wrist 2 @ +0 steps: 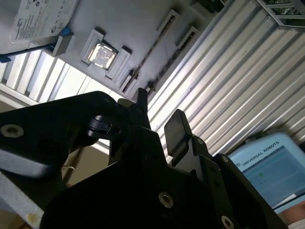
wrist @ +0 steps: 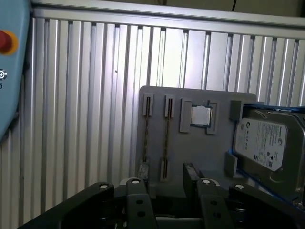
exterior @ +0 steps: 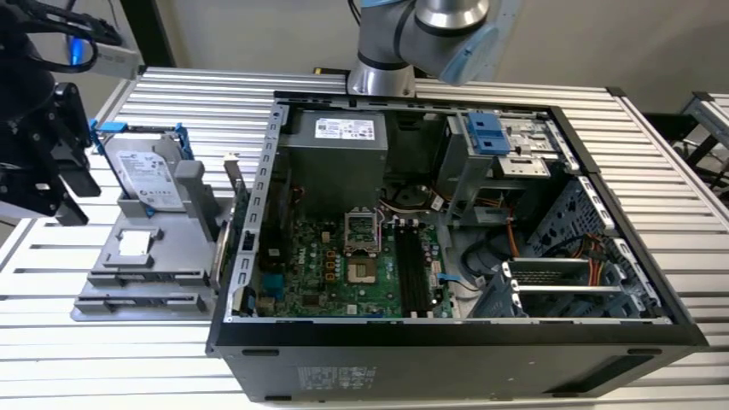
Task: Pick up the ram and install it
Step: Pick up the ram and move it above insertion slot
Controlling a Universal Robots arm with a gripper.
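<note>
The ram shows edge-on as two thin sticks (wrist: 166,138) standing in the two narrow slots of a grey fixture (wrist: 214,152). In the second wrist view one stick is a dark dotted strip (wrist 2: 151,55). My black gripper (wrist: 164,183) hovers over the fixture's near end, in line with the slots and apart from the sticks. Its fingers (wrist 2: 176,129) stand open with nothing between them. In the exterior view the gripper (exterior: 67,192) hangs at the fixture's left side (exterior: 137,256). The open computer case (exterior: 456,333) lies in the middle, its motherboard (exterior: 330,273) and long black slots (exterior: 412,273) exposed.
On the fixture stand a silver hard drive in a blue frame (exterior: 148,175) and a small square processor chip (wrist: 200,116). The slatted metal table (exterior: 638,162) carries everything. A blue pendant with a red button (wrist: 7,43) lies at one edge. The arm's base (exterior: 381,77) stands behind the case.
</note>
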